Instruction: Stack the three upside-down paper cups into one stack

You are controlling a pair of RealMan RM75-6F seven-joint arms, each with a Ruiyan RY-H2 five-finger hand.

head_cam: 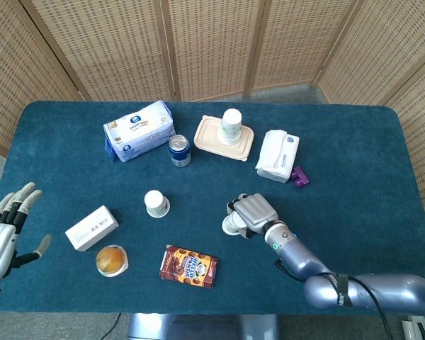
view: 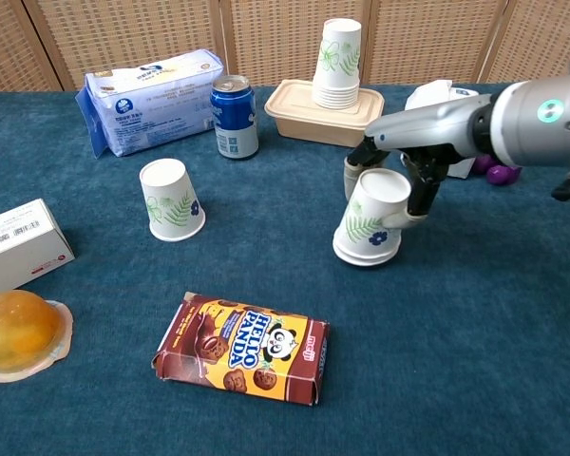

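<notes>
My right hand [view: 410,171] [head_cam: 253,212] grips an upside-down paper cup [view: 370,220] [head_cam: 231,224] with a green leaf print, held a little above the blue cloth at table centre; doubled rims at its base suggest two nested cups. A single upside-down cup [view: 171,199] [head_cam: 156,203] stands on the cloth well to its left. My left hand [head_cam: 6,236] hovers open at the table's left edge, fingers spread, holding nothing; the chest view does not show it.
A Hello Panda box [view: 242,348] lies in front. A blue can [view: 235,116], tissue pack [view: 152,88], lidded container [view: 325,111] bearing a cup stack [view: 339,63], and napkin pack [view: 441,116] line the back. A white box [view: 17,247] and orange jelly [view: 17,332] sit left.
</notes>
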